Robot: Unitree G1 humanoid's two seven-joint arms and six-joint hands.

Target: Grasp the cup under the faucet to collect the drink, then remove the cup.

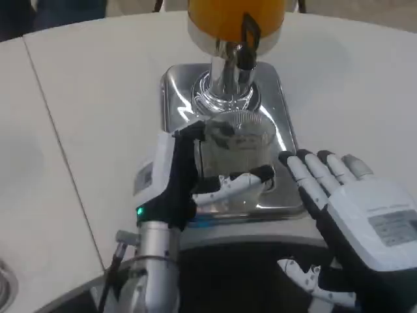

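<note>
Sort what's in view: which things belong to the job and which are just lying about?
Job:
- cup, clear, held by the left hand
- faucet on the orange drink dispenser
- steel tray under the cup
- right hand, open beside the tray

Lying about:
- white table

The left hand [189, 179] stands upright at the end of its silver forearm [155, 267], white back turned to the left, a green light glowing near the wrist, and its black-and-white fingers [244, 182] wrap around the clear cup [236, 153], one curling over the near side and another reaching up along the rim. The right hand [355, 222] rests lower on the right, back upward, holding nothing, its fingers [313, 176] stretched forward and slightly apart, thumb [300, 270] splayed toward the robot's body.
</note>
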